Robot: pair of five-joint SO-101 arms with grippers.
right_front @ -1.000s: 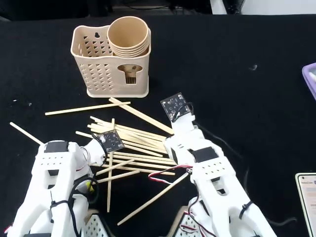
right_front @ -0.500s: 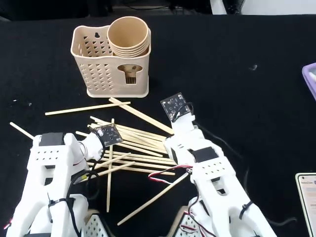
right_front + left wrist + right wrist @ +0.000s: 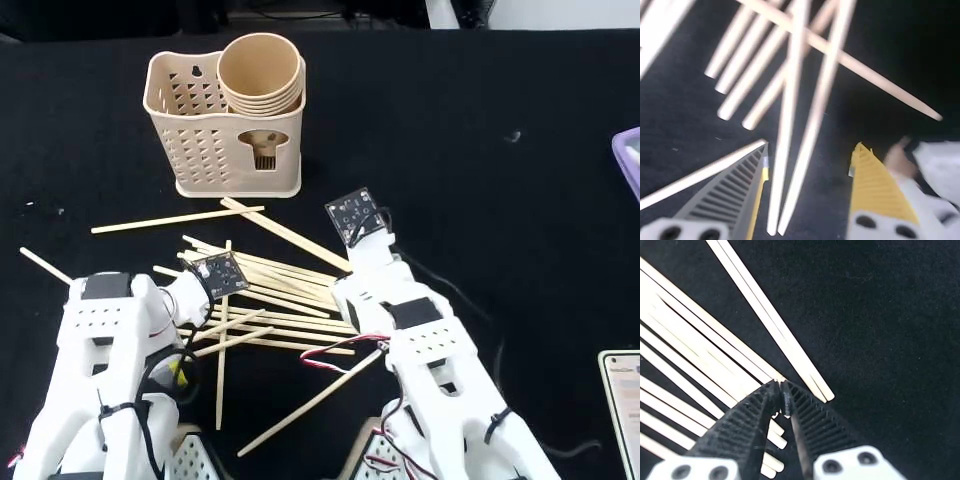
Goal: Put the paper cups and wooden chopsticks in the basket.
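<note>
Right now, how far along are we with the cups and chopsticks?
Done: paper cups stacked in the basket. In hand: nothing lifted; left gripper open astride two chopsticks, right gripper shut at the pile edge. Left: all visible chopsticks lie on the table.

White arms [image 3: 430, 370], red and black cables [image 3: 335, 352], ribbed grey and yellow fingers [image 3: 875, 185]

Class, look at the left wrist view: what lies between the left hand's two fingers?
Two wooden chopsticks lie side by side on the black table between the open left hand's fingers, ungripped, as the left wrist view shows.
</note>
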